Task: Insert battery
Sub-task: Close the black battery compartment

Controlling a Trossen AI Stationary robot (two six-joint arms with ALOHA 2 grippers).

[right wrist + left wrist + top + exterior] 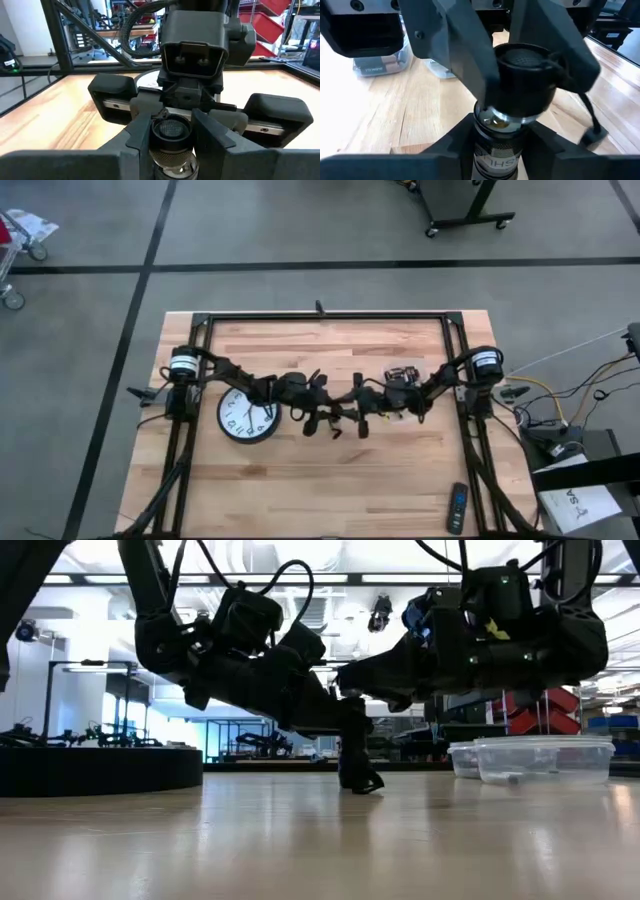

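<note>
Two pincers of mine are clenched on one torch (496,159) at mid-table: left gripper (497,145) grasping its metal barrel, right gripper (172,137) grasping the black tail cap (525,75). I cannot tell whether a battery sits inside. I judge it stiff, light and slick on metal, so I'd pin the barrel and turn only the cap. Near the torch lies the clock (247,416), beyond the torch the clear box (380,62) of cells, and the table (300,490) edges are well apart from it.

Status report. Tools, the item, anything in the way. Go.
Left tool and right tool both shut on flashlight, table center. No battery seen going in. Clock beside left arm, plastic box behind; neither blocking.
</note>
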